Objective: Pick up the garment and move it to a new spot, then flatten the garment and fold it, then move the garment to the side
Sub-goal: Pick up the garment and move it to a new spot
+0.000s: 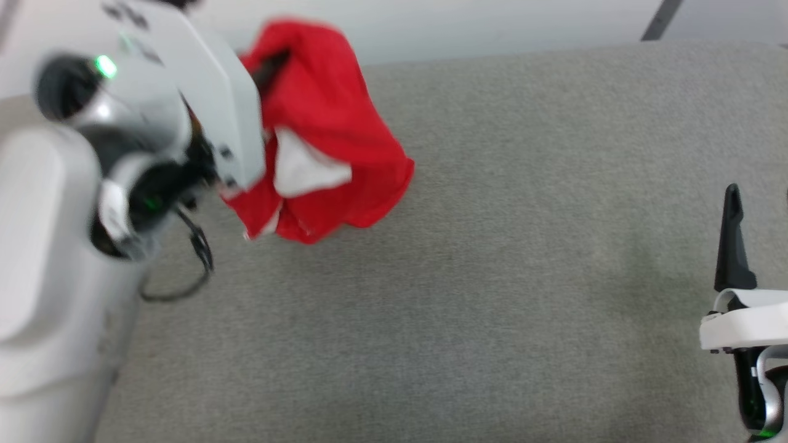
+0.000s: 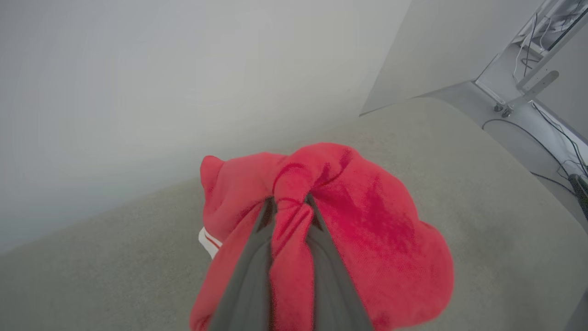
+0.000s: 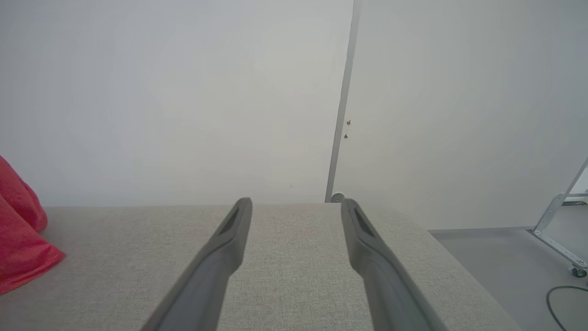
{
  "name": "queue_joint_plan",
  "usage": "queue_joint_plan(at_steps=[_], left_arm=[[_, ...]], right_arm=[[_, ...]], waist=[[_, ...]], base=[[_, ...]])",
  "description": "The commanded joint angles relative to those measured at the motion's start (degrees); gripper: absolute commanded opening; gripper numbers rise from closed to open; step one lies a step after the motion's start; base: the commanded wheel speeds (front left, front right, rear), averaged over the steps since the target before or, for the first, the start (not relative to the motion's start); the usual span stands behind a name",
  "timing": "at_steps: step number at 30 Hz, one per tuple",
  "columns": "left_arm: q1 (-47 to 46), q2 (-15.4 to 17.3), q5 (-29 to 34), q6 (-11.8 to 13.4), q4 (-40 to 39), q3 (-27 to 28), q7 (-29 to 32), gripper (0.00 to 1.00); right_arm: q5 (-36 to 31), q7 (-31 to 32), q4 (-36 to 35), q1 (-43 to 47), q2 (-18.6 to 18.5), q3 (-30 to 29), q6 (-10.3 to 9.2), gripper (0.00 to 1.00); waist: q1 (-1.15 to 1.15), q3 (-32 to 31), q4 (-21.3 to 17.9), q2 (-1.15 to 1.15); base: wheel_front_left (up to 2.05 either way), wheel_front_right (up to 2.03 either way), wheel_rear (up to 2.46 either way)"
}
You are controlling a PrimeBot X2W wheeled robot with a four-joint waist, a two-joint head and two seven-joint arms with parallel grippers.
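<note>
nearest the robot, the right gripper hangs low over the near right part of the grey fabric-covered worktop. its two dark fingers are spread wide with nothing between them. it seems parked clear of the carry, ready for the flattening, which will likely want a second grip. further in on the left, the pale left forearm reaches up and forward, and the left gripper has its two fingers drawn narrow, pinching a bunched fold of the garment. held by that single pinch near its top, the red cloth hangs in a loose bundle at the far left of the worktop, close to the back edge. one white panel shows in the folds, and a striped white hem corner peeks out below in the left wrist view. the lower edge lies at or just above the surface; i cannot tell whether it touches. a high grip like this lets the fabric drop free instead of dragging, which suits moving it to a new spot, so i judge the first step to be under way, with flattening and folding not yet done. beyond the worktop stands a plain pale wall, and off the right end lies grey floor with a metal frame and loose cables. the count: one garment, two grippers, two fingers on each, one worktop.
</note>
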Motion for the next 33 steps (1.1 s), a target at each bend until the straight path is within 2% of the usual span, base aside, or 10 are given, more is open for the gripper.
queue_joint_plan(at_steps=[1,9,20,21,23,24,25,26,33], left_arm=[[1.32,-0.04,0.14,0.38,-0.48,-0.27,0.07,0.0],[11.39,-0.39,-0.74,1.99,0.34,-2.83,0.37,0.0],[18.64,-1.8,-1.73,0.71,7.58,-5.56,-1.42,0.0],[18.7,-1.99,-1.79,0.42,8.21,-5.73,-1.62,0.04],[18.43,-2.28,-2.0,-0.09,9.16,-5.95,-2.01,0.43],[18.18,-2.44,-2.18,-0.26,9.34,-5.98,-2.0,0.72],[17.92,-2.62,-2.38,-0.47,9.38,-5.96,-2.14,0.95],[17.68,-2.53,-2.39,-0.57,9.37,-5.92,-2.2,1.0],[19.0,-1.44,-2.9,-0.97,6.89,-4.9,-3.53,1.0]], right_arm=[[0.06,-0.44,0.34,0.42,0.31,0.14,0.0,1.0],[1.0,-2.25,3.88,-0.78,0.92,1.28,0.0,1.0],[1.71,-3.64,7.48,-1.46,1.11,2.89,0.0,1.0],[1.78,-3.68,7.75,-1.45,1.11,3.09,0.0,1.0],[1.73,-3.72,8.19,-1.33,1.1,3.43,0.0,1.0],[1.68,-3.72,8.39,-1.24,1.11,3.61,0.0,1.0],[1.56,-3.71,8.57,-1.1,1.11,3.79,0.0,1.0],[1.47,-3.63,8.75,-0.92,1.11,4.0,0.0,1.0],[1.02,-2.76,9.11,0.45,0.51,5.05,0.0,1.0]], waist=[[0.0,1.36,-1.57,0.0],[0.0,2.33,-4.24,0.0],[0.0,2.05,-5.82,0.0],[0.0,1.79,-5.76,0.0],[0.0,1.14,-5.56,0.0],[0.0,0.74,-5.41,0.0],[0.0,0.25,-5.19,0.0],[0.0,-0.28,-4.97,0.0],[0.0,-4.71,-2.78,0.0]], base=[[0.0,0.0,0.0],[0.0,0.0,0.0],[0.0,0.0,0.0],[0.0,0.0,0.0],[0.0,0.0,0.0],[0.0,0.0,0.0],[0.0,0.0,0.0],[0.0,0.0,0.0],[0.0,0.0,0.0]])
